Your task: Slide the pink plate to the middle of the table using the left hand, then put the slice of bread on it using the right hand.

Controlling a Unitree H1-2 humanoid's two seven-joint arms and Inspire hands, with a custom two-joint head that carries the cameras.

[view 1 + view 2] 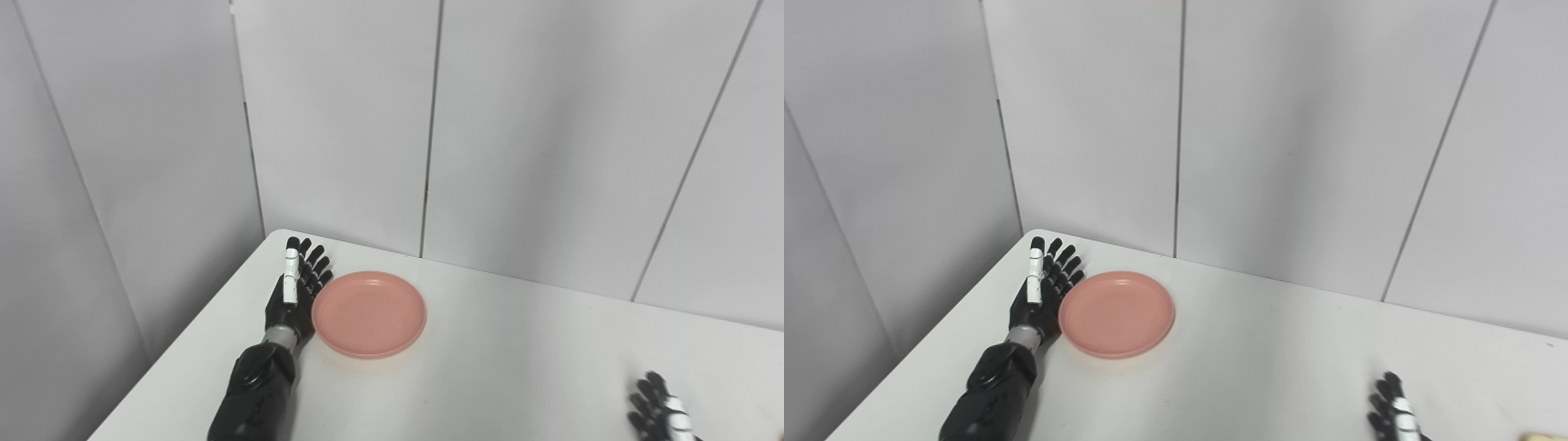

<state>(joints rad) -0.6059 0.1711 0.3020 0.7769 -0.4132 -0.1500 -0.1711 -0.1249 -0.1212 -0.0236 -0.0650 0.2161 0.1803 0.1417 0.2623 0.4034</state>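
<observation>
We see a white table (pixel 527 343) with a rounded far-left corner, pushed close into a corner formed by pale grey panel walls (pixel 343 122). Thin dark vertical seams (pixel 430 128) split the back wall into broad panels, one seam leaning on the right, and the side wall (pixel 122 184) meets it at the left. The light is soft and even, perhaps from overhead, though we cannot see its source; no floor or window shows.

Black left hand (pixel 296 293), white panel, silver wrist
</observation>
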